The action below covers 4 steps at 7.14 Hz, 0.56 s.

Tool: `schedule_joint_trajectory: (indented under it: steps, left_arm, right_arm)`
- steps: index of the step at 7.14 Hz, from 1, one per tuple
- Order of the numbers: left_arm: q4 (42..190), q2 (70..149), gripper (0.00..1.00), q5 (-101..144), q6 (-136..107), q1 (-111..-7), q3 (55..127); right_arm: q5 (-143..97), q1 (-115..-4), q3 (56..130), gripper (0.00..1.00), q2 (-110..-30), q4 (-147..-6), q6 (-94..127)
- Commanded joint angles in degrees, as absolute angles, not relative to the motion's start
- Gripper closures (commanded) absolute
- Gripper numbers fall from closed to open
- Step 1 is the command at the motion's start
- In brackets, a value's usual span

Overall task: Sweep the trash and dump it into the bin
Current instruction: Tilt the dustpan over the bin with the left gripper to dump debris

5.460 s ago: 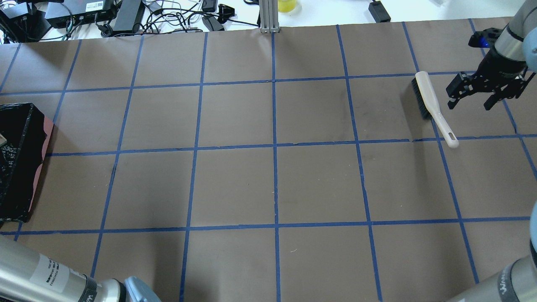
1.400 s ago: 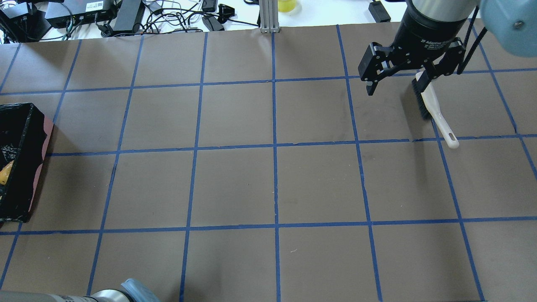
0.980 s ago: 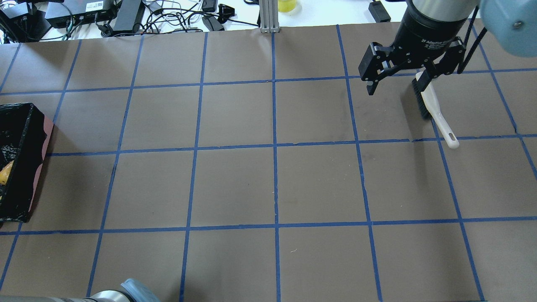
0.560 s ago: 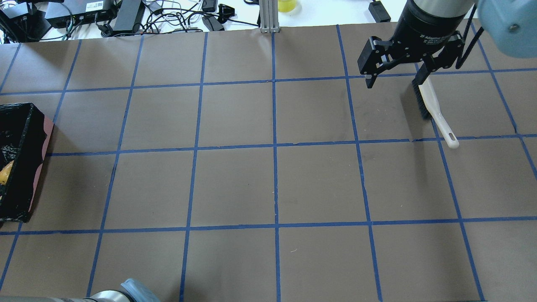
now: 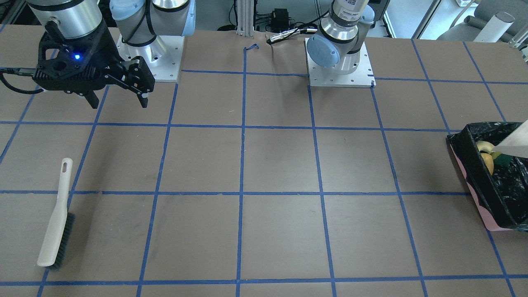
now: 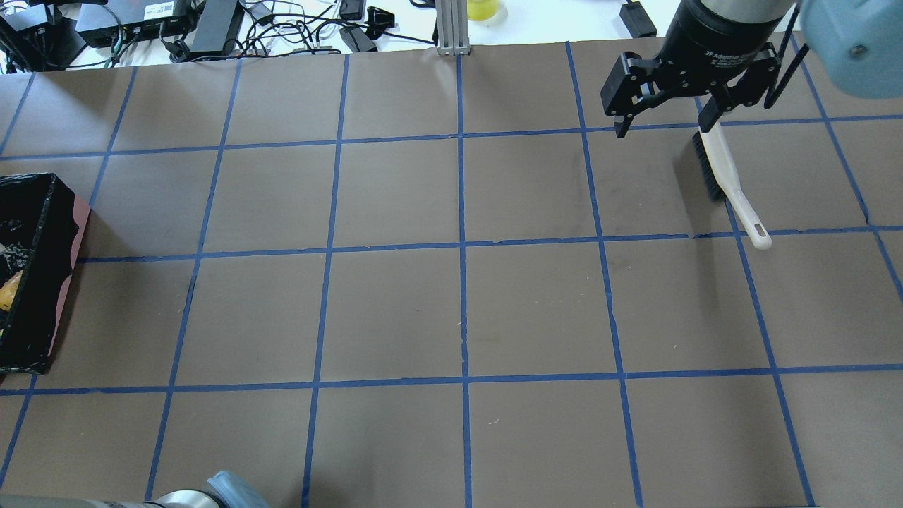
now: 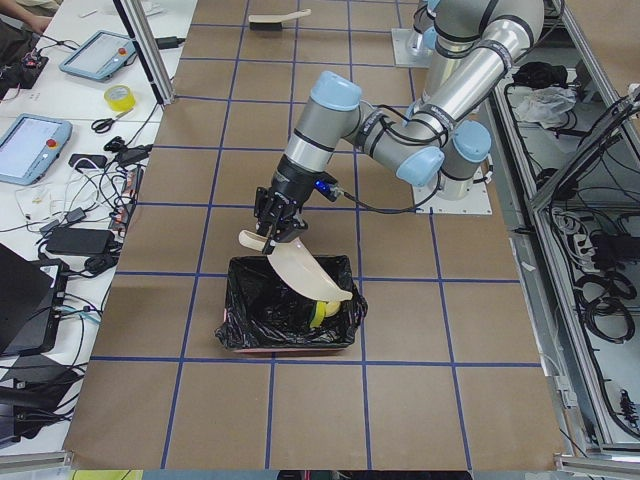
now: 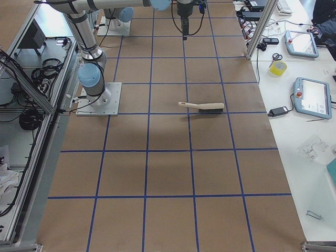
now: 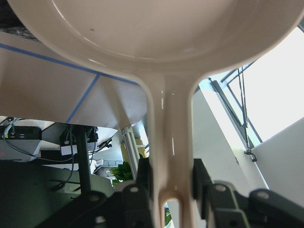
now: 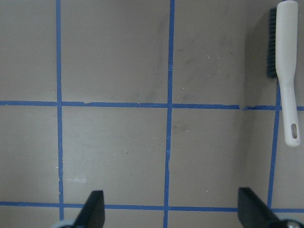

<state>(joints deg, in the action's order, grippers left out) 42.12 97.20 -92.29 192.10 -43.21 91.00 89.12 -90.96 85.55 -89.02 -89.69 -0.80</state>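
Left wrist-mounted view: left gripper [image 9: 171, 179] jaws clamped on the dustpan [image 9: 156, 28] handle, pan tilted over the bin [image 7: 245, 325]; trash [image 7: 320, 311] lies inside. Right gripper [image 6: 663, 125] jaws spread wide, empty, above the surface [image 6: 395, 310], near the brush [image 6: 726, 185].

Brown paper covers the table [image 6: 395, 310], ruled into squares by blue tape lines [image 6: 461, 212]. Along its far edge runs a white bench [image 6: 550, 21] (black cables [image 6: 296, 32], a tablet [image 7: 30, 145], a yellow tape roll [image 7: 110, 100]), with an aluminium post [image 6: 449, 28] upright at mid-edge.
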Motion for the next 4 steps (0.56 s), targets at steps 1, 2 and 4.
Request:
schedule_joint_trajectory:
  steps: [1,2,4]
  left_arm:
    - [53.2,97.6,1.00,-92.3,179.5,-49.3,86.4]
    - [54.6,98.1,1.00,-91.7,172.3,-52.5,86.6]
    - [54.6,98.9,1.00,-89.3,163.6,-56.8,87.2]
  right_arm:
    - [89.1,-91.0,85.5,0.00,-89.0,-89.6,-0.7]
    - [89.1,-91.0,85.6,0.00,-89.0,-89.6,-0.7]
    - [89.1,-91.0,85.6,0.00,-89.0,-89.6,-0.6]
